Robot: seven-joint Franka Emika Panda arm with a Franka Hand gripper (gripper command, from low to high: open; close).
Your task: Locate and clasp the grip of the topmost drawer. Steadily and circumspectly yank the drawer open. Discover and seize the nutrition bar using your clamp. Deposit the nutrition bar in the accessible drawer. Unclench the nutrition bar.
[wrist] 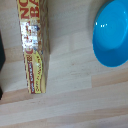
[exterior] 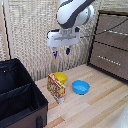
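Observation:
The nutrition bar (exterior: 56,87) is an orange, yellow and red packet standing on edge on the wooden table, just in front of a yellow bowl. The wrist view shows it as a long printed packet (wrist: 35,47) on the wood. My clamp (exterior: 61,52) hangs well above the bar, its two dark fingers pointing down, open, with nothing between them. Its fingers are out of the wrist view. The dark brown dresser stands at the exterior view's right, and its topmost drawer (exterior: 114,24) looks flush with the drawers below. The clamp is far from it.
A yellow bowl (exterior: 61,77) sits behind the bar, and a blue bowl (exterior: 80,87) (wrist: 112,35) is beside it toward the exterior view's right. A large black open box (exterior: 20,97) fills the near corner on the exterior view's left. A slatted screen stands behind.

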